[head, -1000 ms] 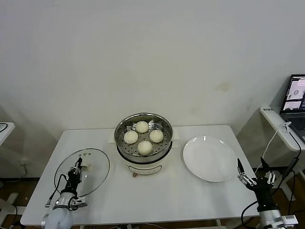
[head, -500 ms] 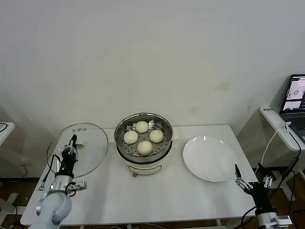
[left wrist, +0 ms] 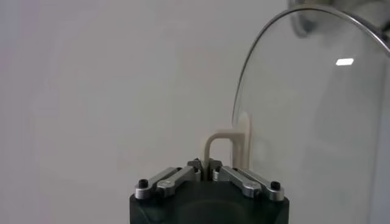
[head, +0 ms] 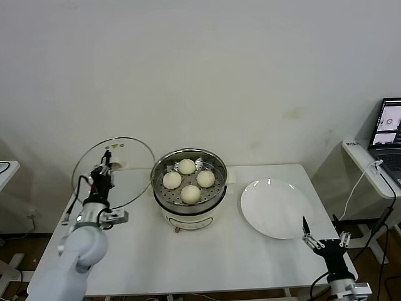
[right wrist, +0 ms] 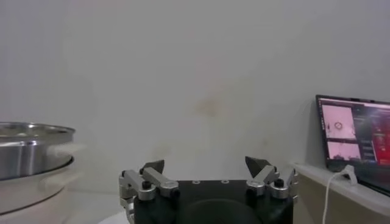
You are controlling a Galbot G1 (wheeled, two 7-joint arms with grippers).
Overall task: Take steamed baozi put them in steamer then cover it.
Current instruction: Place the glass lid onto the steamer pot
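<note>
Head view: left gripper [head: 103, 177] clamped on glass cover [head: 113, 173] handle, raised beside steamer [head: 188, 188] with four baozi [head: 190, 194] inside. Centre over rim, level, lower.
Left wrist view: pinching the bar.
Right wrist view: right gripper [right wrist: 207, 167] wide, empty.

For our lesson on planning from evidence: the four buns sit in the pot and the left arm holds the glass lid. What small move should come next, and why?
Probably carry the cover sideways until it is centred over the steamer. The left gripper is shut on its handle, holding it tilted in the air beside the pot. All four baozi already lie on the tray. The right gripper waits open near the table's right front corner.
</note>
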